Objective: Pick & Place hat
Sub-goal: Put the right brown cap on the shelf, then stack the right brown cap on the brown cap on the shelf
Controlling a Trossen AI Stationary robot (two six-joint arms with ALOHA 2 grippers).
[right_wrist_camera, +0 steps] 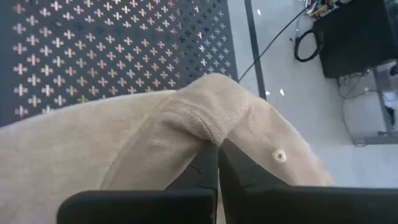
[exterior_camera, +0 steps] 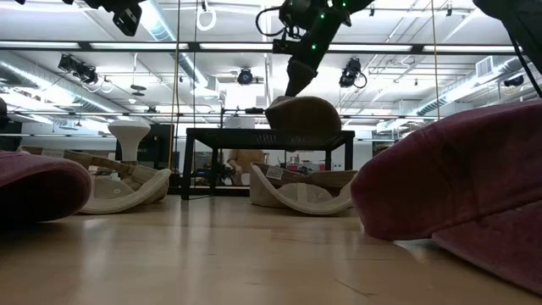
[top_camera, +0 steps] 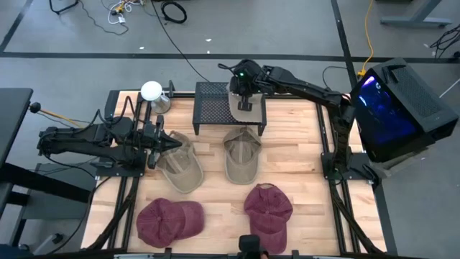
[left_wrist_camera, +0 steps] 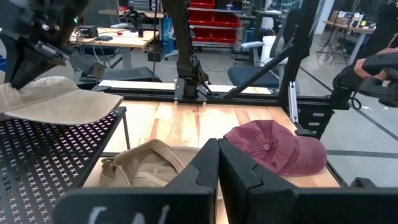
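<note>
5 hats show in the high view, and 1 of them, a tan hat [top_camera: 236, 98], sits at the upper centre of the frame on the black perforated rack [top_camera: 212, 101]. The right gripper [top_camera: 245, 101] is directly above it, fingers clamped together on a fold of the hat's fabric where crown meets brim. In the low view the hat hangs just under the gripper, crown up, resting on the rack top. Its long axis runs top to bottom in the high view, brim pointing toward the bottom of the frame over the mesh. The left gripper [top_camera: 172, 142] waits at centre left with its fingers together on nothing, high above an upturned tan hat [top_camera: 181, 164].
</note>
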